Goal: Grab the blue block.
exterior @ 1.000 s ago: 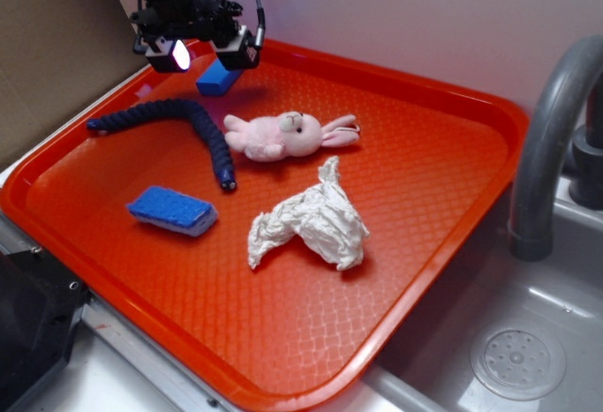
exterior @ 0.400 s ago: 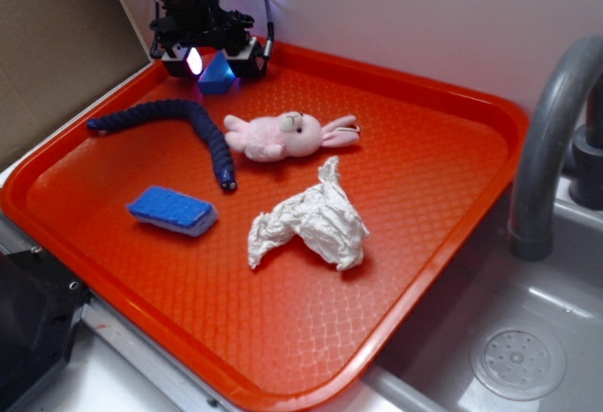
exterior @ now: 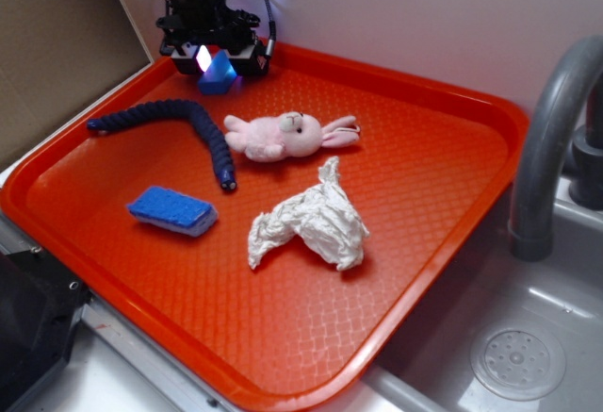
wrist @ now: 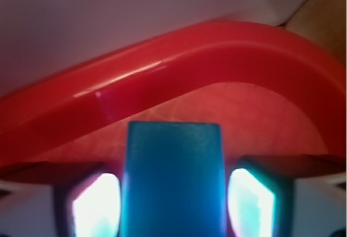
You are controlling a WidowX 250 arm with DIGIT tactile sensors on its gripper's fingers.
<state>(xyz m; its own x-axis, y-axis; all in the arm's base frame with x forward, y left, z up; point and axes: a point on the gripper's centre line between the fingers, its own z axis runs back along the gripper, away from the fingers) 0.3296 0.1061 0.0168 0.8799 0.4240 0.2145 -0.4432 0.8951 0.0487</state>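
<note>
Clearly a small, smooth, solid-blue piece with sharp edges and one flat colour throughout: blue block at the far left corner of the red tray, between the two fingers of the pincer, well apart from the pink bunny, dark-blue rope, blue sponge and crumpled white paper. Pincer open around the block, one glowing pad on either side in the wrist view, contact with its sides impossible to judge. Lower end of the block cut off by the wrist frame, upper part hidden behind the pincer in the exterior view, everything close-up blurred.
</note>
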